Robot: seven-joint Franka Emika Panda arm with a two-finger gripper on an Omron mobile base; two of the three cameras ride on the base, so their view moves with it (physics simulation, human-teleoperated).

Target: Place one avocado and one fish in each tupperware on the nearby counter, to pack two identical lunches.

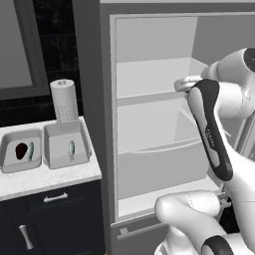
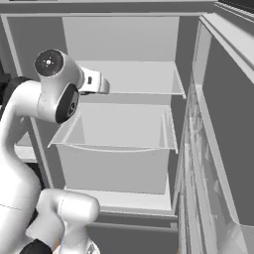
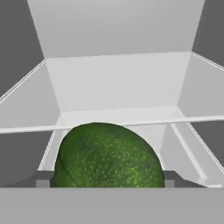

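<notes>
Green, pebbled skin between my finger tips: the avocado [image 3: 109,155] sits in my claw [image 3: 105,178], jaws spread wide around its belly and pinching it, a dark finger tip showing at either flank. I am inside the open fridge [image 1: 149,114], hand over the pale drawer [image 2: 119,134]. Risk first: the fruit is a rounded, egg-like body, likely firm and a bit slick, and my tips hold it low on the curve, so a quick swing out could let it roll or squirt free. The drawer's front lip and the shelf [image 2: 129,79] above leave a tight way out; a clip on either could knock the avocado loose. Over on the marble-veined counter [image 1: 45,179], two grey square tupperwares wait side by side. The left tupperware [image 1: 10,149] holds a dark avocado [image 1: 21,151] and a pale slim fish [image 1: 31,151]; the right tupperware [image 1: 55,149] holds a fish [image 1: 71,149] alone, so I judge this fruit belongs there. Dropping it in the left one would spoil the match. A ribbed paper towel roll [image 1: 64,99] stands just behind the right tub; a wide approach could topple it.
</notes>
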